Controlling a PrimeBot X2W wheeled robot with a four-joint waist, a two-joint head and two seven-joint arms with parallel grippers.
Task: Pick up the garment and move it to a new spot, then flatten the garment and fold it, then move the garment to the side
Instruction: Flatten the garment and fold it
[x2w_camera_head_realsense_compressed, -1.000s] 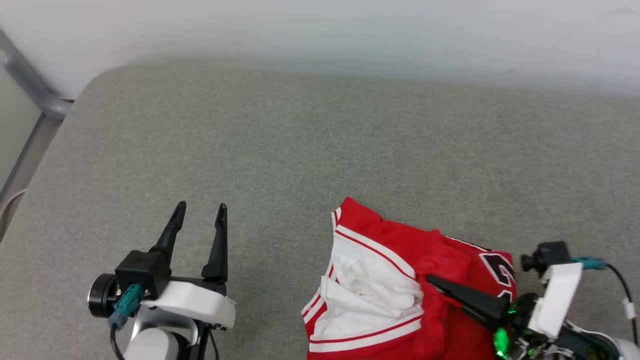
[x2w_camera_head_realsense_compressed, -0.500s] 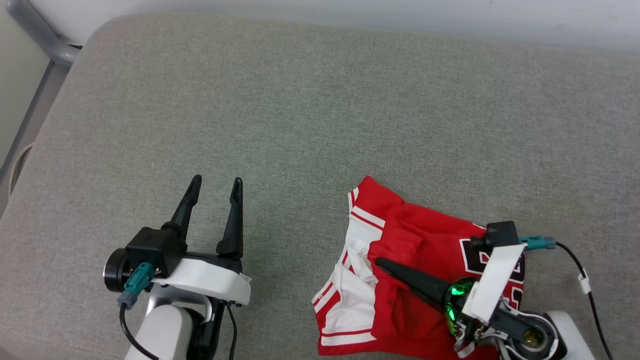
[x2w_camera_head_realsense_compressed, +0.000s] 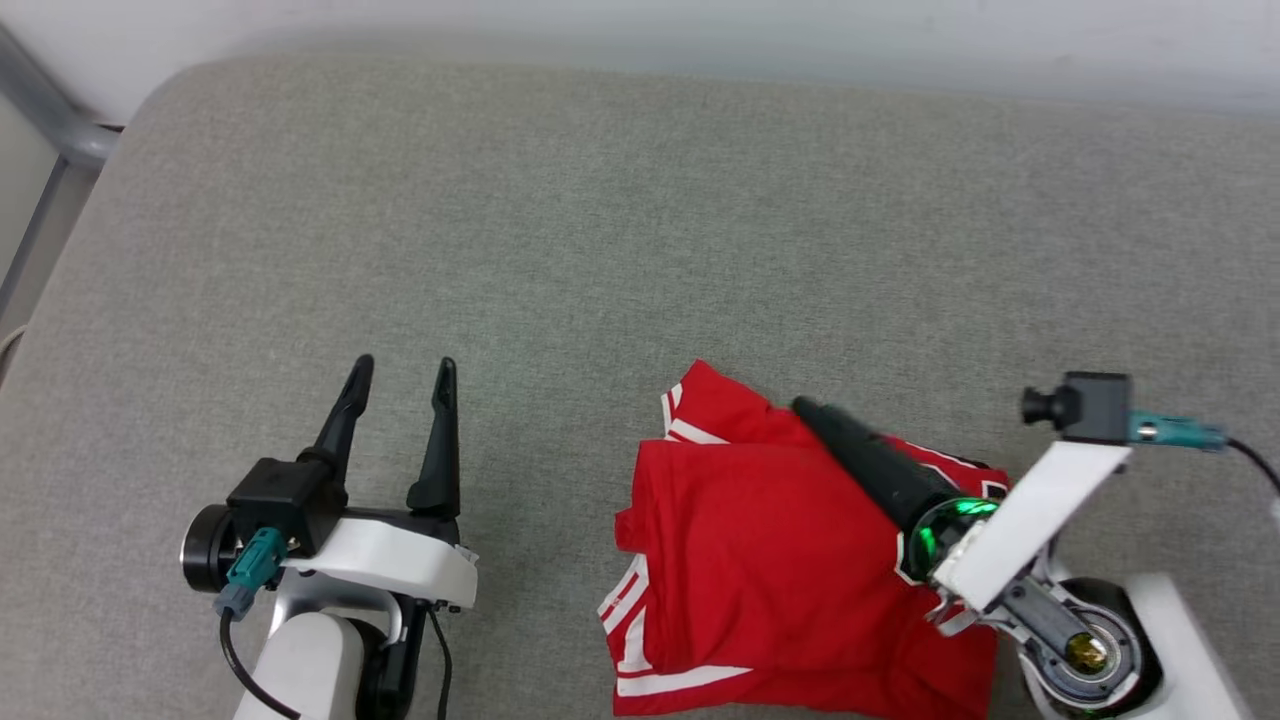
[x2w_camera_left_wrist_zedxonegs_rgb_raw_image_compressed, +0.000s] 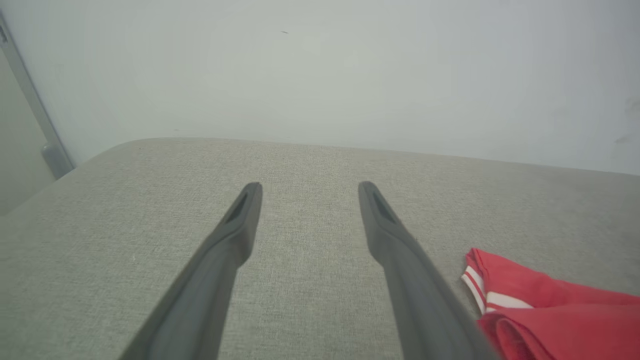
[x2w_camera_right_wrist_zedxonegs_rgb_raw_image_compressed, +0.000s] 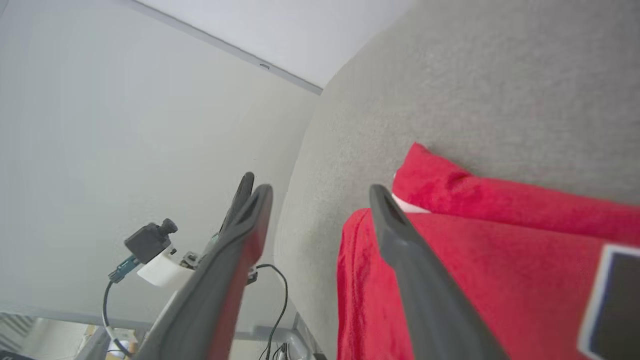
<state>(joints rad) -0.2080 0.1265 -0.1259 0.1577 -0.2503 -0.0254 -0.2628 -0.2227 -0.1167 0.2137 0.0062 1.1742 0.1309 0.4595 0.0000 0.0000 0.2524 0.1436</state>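
The garment (x2w_camera_head_realsense_compressed: 760, 560) lies as a folded red bundle on the grey cushion, with white striped trim at its left edge. A corner of it appears in the left wrist view (x2w_camera_left_wrist_zedxonegs_rgb_raw_image_compressed: 540, 310), and it is close up in the right wrist view (x2w_camera_right_wrist_zedxonegs_rgb_raw_image_compressed: 475, 265). My right gripper (x2w_camera_head_realsense_compressed: 808, 410) is turned on its side over the garment's far edge. Its fingers stand apart with nothing between them (x2w_camera_right_wrist_zedxonegs_rgb_raw_image_compressed: 317, 192). One of those fingers is well above the red cloth. My left gripper (x2w_camera_head_realsense_compressed: 400, 365) hovers open over bare cushion to the garment's left (x2w_camera_left_wrist_zedxonegs_rgb_raw_image_compressed: 307, 187).
The grey cushion (x2w_camera_head_realsense_compressed: 600, 250) stretches wide behind and to the left of the garment. A white wall (x2w_camera_head_realsense_compressed: 700, 30) runs along its far edge. A grey metal frame (x2w_camera_head_realsense_compressed: 40, 130) stands past the left corner, where the cushion's edge drops off.
A red flap of the garment has been laid over the white inner side, which is now covered. My right gripper swung from the garment's middle to its far edge. The head camera shifted.
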